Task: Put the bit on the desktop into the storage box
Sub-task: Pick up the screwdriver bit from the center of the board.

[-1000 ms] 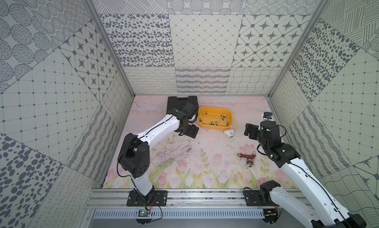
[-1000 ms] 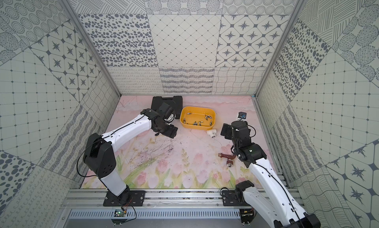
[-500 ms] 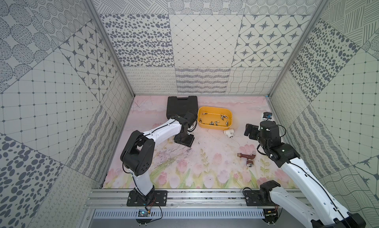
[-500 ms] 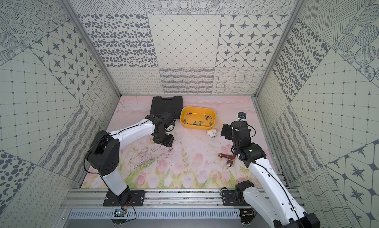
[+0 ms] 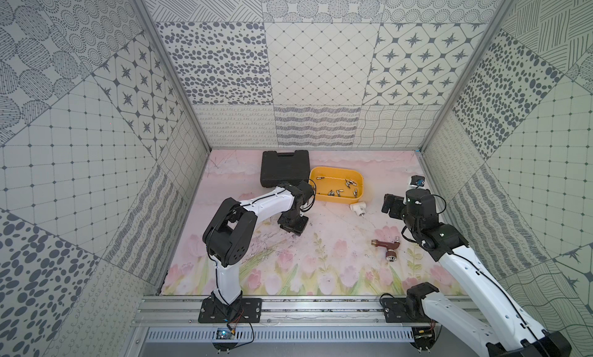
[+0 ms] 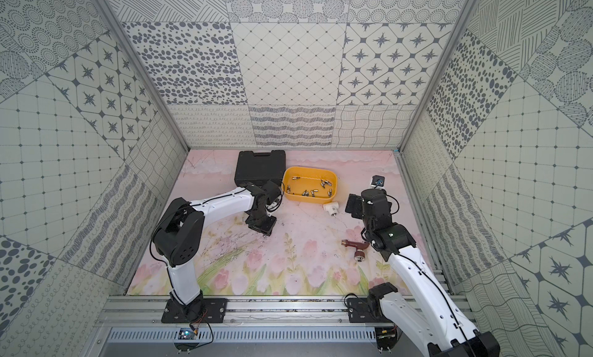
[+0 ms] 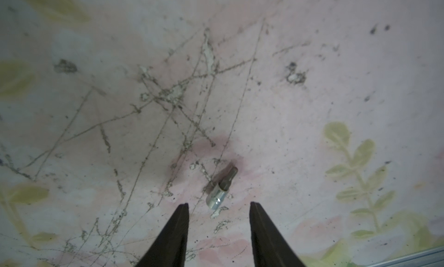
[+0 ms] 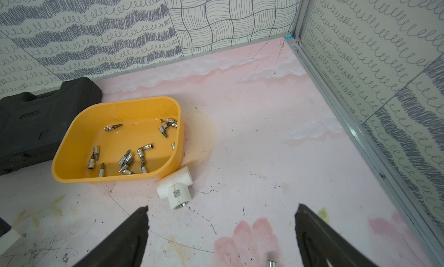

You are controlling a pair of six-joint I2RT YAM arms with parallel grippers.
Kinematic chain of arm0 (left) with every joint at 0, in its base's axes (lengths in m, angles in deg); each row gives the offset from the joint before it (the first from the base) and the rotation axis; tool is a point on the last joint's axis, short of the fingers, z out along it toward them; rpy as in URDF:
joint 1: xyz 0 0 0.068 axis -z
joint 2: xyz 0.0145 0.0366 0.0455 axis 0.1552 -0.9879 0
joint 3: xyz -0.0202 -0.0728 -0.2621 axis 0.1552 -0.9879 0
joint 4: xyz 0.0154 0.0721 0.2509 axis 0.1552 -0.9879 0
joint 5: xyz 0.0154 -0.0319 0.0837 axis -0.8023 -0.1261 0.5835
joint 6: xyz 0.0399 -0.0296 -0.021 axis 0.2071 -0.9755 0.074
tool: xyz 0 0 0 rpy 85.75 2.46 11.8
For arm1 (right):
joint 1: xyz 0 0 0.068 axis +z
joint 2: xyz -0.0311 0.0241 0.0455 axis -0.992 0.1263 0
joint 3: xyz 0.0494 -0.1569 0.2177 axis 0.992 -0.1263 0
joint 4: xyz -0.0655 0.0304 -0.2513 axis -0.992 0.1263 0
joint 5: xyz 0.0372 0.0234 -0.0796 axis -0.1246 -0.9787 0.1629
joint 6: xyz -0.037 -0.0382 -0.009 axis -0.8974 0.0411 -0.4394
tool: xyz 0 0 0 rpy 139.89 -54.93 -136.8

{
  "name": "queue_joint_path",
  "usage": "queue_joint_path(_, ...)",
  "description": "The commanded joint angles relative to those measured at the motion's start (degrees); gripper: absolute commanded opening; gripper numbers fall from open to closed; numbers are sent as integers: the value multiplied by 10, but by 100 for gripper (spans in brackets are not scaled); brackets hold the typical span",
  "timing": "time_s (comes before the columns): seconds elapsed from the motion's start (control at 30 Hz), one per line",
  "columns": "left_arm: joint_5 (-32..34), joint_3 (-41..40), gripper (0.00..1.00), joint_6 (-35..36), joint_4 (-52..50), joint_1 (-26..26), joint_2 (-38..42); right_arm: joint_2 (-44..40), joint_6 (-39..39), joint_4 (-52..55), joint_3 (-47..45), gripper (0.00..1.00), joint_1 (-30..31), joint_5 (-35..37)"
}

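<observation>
The bit [image 7: 222,187], a small silver socket base with a dark tip, lies on the scratched pink mat in the left wrist view. It sits just ahead of and between the tips of my left gripper [image 7: 219,204], whose jaws stand apart and touch nothing. In both top views that left gripper [image 5: 293,225] [image 6: 261,225] points down at the mat and hides the bit. The yellow storage box [image 5: 337,169] [image 6: 309,169] [image 8: 79,143] at the back holds several bits. My right gripper [image 8: 222,208] [image 5: 390,204] hovers wide open and empty, right of the box.
A black tool case [image 5: 284,167] [image 8: 31,124] stands left of the box, touching it. A white pipe tee [image 5: 455,208] [image 8: 175,187] lies at the box's front right corner. A brown tap [image 5: 386,246] lies near the right arm. A small blue-black camera [image 5: 417,181] sits on my right arm's wrist.
My left gripper came from beside the black case toward the front and down to the mat, and its jaws narrowed. The right arm has not moved.
</observation>
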Motion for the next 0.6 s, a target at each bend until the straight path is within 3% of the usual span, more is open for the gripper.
queue_joint_path(0.0,-13,15,43,9,-32,7,-19,0,-1,-13,-1,97,-3,8)
queue_joint_path(0.57,5,8,29,9,-33,20,-45,3,-4,-13,3,97,-4,10)
